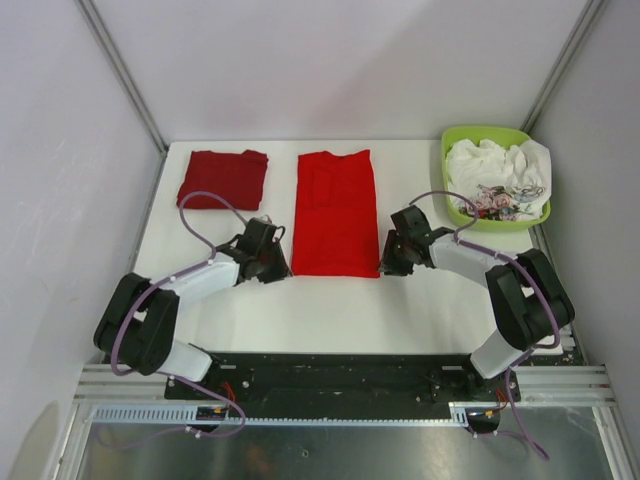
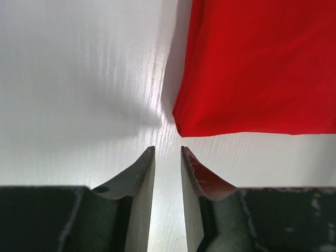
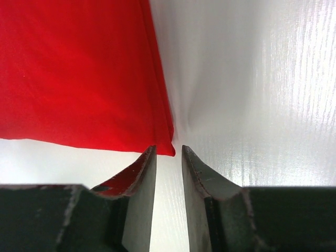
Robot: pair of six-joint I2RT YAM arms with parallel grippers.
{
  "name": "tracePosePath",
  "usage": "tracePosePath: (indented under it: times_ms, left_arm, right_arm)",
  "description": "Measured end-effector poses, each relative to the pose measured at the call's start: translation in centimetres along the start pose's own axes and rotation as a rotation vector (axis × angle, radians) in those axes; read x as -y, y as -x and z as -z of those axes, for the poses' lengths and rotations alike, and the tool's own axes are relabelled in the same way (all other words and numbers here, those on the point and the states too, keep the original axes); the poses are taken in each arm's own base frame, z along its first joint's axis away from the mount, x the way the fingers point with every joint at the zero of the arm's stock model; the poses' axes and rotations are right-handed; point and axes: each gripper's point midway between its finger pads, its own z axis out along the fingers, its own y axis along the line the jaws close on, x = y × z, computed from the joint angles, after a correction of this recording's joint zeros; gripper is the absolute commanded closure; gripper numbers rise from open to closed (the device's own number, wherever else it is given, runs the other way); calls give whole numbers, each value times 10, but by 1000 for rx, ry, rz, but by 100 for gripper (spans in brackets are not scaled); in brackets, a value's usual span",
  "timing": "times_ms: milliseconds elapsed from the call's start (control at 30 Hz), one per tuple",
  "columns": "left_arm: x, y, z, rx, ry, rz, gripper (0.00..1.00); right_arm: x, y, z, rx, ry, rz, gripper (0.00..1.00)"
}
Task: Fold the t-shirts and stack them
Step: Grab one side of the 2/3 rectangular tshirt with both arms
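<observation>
From the top camera, a bright red cloth t-shirt lies flat on the white bench, folded into a long narrow rectangle but not yet doubled into a short packet. A plain darker red t-shirt lies to its left and a little farther back, apart from it, folded into a compact square with nothing stacked on it. To the bright shirt's right, at the far corner, a lime-green plastic basket holds crumpled white printed cloth, probably more folding to come. The left fingers sit at the bright shirt's near left corner, the right fingers at its near right corner. In the left wrist camera, the left fingers stand slightly parted with only bare bench between them, and the shirt's corner lies just beyond the tips, not gripped. In the right wrist camera, the right fingers are likewise slightly parted and empty, with the shirt's corner just beside one tip. By my judgement one shirt is finished and this one is half folded. Its crosswise fold, the stacking and the basket's contents are left to do.
</observation>
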Motion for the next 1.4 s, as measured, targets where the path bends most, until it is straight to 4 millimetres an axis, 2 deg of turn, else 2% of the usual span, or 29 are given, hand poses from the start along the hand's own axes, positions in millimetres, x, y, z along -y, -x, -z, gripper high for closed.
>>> tracePosePath:
  times_ms: [233, 433, 700, 967, 1400]
  left_arm:
    - [5, -2, -1, -16, -22, 9, 67]
    - [6, -6, -16, -49, -20, 18, 68]
    - [14, -4, -20, -45, -58, 33, 68]
    - [13, -5, -19, -41, -70, 37, 68]
    - [16, 1, -19, -35, -96, 51, 67]
  right_arm:
    - [-7, -4, 0, 1, 16, 1, 67]
    - [-12, -5, -2, 3, 27, 10, 67]
    - [-7, -11, -8, -8, 16, 3, 67]
    - [-5, -12, -13, -10, 15, -1, 67]
    - [-5, -11, -16, -4, 14, -7, 81]
